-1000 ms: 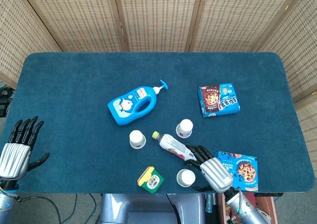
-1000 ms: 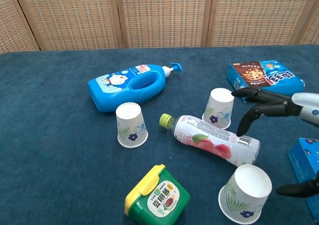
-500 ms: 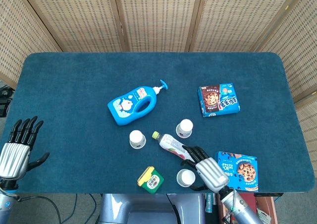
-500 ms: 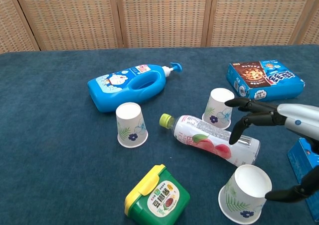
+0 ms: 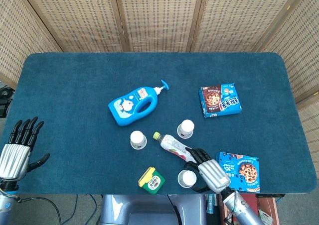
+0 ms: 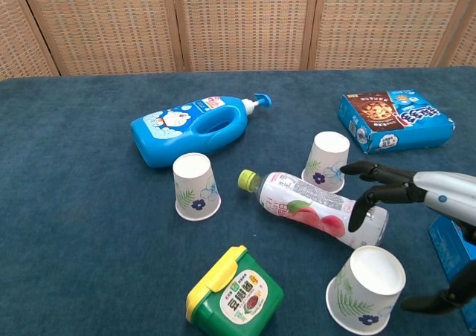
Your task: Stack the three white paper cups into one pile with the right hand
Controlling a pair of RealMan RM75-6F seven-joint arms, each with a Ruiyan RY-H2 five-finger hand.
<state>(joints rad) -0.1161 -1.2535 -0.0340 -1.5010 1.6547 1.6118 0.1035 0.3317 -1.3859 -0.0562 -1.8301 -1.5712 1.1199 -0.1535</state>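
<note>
Cups are still three separate pieces: the nearest cup [image 6: 366, 288] by the right hand [image 6: 416, 202], the middle cup [image 6: 327, 162] behind the drink bottle [image 6: 316, 207], and the left cup [image 6: 196, 186] toward the blue pump bottle [image 6: 196, 129]. The right hand hangs spread and holds nothing, fingers over the drink bottle's base, thumb out past the nearest cup. Closing from here could nudge the bottle and roll it into a cup, or crush the thin paper rim. Compared with half a second ago, the hand has dropped. The left hand [image 5: 17, 148] rests open at the front left corner.
</note>
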